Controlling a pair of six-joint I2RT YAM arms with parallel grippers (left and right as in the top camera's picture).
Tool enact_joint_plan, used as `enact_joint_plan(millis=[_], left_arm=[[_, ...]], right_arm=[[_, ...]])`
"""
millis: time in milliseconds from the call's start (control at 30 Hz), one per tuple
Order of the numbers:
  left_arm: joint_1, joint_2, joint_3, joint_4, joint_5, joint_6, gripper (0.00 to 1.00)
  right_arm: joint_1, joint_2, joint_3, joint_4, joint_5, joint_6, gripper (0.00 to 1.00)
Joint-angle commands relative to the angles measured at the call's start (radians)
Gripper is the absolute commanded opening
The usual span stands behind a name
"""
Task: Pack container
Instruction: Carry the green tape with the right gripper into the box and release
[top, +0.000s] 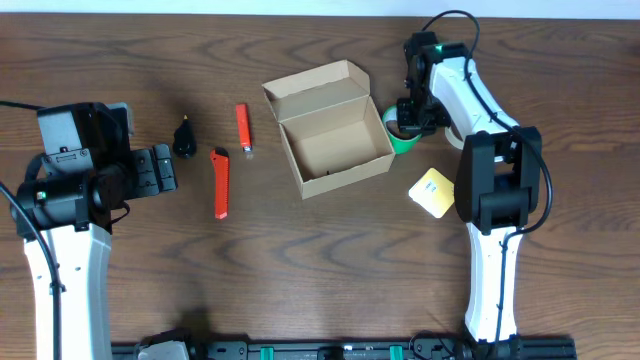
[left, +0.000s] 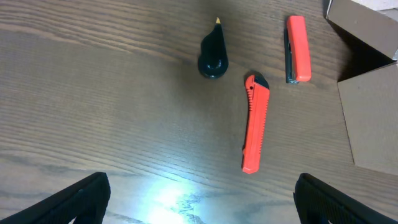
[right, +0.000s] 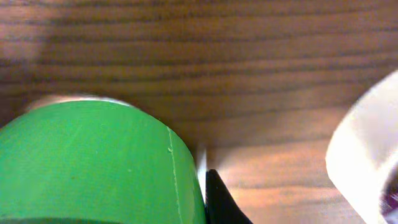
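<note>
**Right pincer (top: 411, 120) clamping on green tape roll (top: 402, 143)**

Its jaws are pinching together on the roll's wall, one black finger (right: 219, 198) pressing the outer side. The roll is sitting on the counter (top: 300, 260) just beside the container (top: 335, 140), which is lying open mid-counter, lid flap folded back. The left pincer (left: 202, 190) is hovering spread wide at the left, near an orange cutter (left: 255, 124).

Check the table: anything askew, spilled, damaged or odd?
Nothing stands out. The container sits upright with its lid open, turned slightly against the table edge, undamaged. The long orange cutter and short red stapler lie flat and apart, left of it. The right tool is closed on the green tape roll beside it. No spills.
</note>
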Motion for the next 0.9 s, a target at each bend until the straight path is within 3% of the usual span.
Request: enact_joint_plan(millis=[0,333,633,867], left_arm=[[0.004,0.000,0.020,-0.005,-0.007,0.011,0.95],[0.004,0.000,0.020,-0.005,-0.007,0.010,0.95],[0.004,0.000,0.020,-0.005,-0.007,0.010,0.95],[0.004,0.000,0.020,-0.005,-0.007,0.011,0.95]], right_arm=[[-0.003,-0.040,0.112,-0.022,-0.001,0.003,0.01],[0.042,-0.208,0.403,-0.136,-0.001,0.002,0.01],[0.214,-0.262,0.410,-0.246,0.000,-0.051,0.01],[0.349,-0.241,0.380,-0.213,0.029,-0.065,0.01]])
